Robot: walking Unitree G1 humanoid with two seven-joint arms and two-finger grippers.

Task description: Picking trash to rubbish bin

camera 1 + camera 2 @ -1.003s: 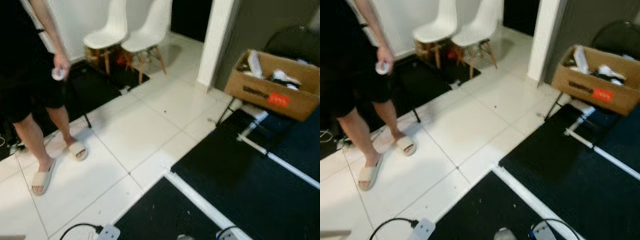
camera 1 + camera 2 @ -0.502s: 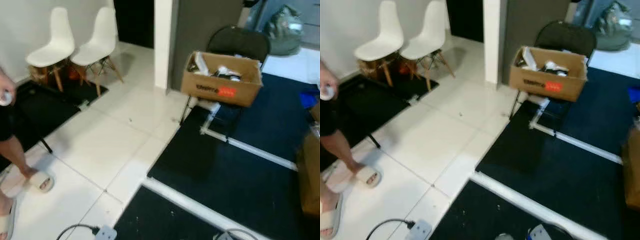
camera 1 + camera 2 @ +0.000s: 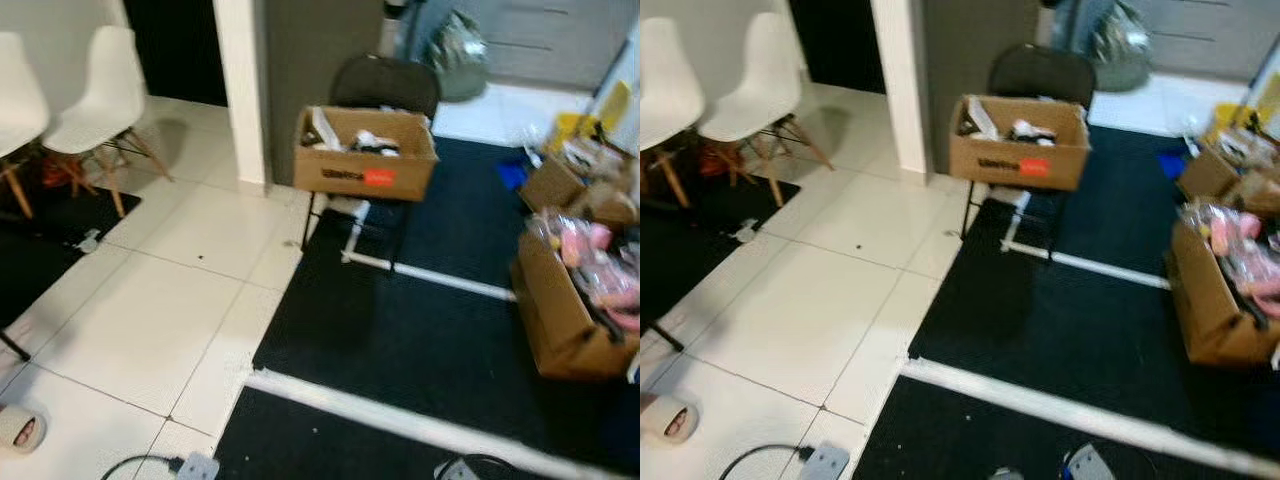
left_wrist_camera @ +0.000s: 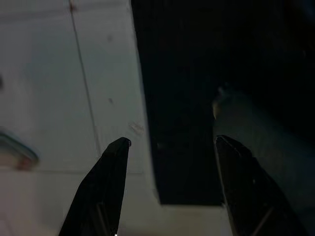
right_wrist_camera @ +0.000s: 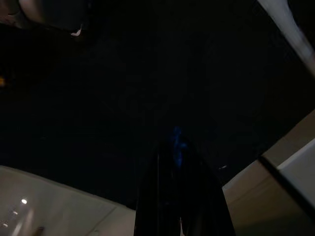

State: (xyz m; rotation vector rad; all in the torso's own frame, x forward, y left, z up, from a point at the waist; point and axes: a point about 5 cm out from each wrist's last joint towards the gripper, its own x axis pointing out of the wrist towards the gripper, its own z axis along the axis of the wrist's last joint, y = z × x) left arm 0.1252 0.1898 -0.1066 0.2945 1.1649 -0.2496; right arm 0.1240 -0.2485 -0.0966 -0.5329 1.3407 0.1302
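Observation:
An open cardboard box holding white and grey scraps rests on a black chair ahead of me, past the white tiles. A second cardboard box with pink stuff in it stands on the dark mat at the right. My left gripper hangs open above the edge where white tile meets black mat, with nothing between its fingers. In the dark right wrist view my right gripper is shut, over black mat, and holds nothing I can see.
Two white chairs stand at the left by a white pillar. A grey bag and more boxes lie at the back right. A slipper and a power strip lie near my feet. White stripes cross the mat.
The camera has swung to the right: the box on the chair has shifted toward the middle, the boxes at the right have come into view, and the person has dropped out but for a slipper.

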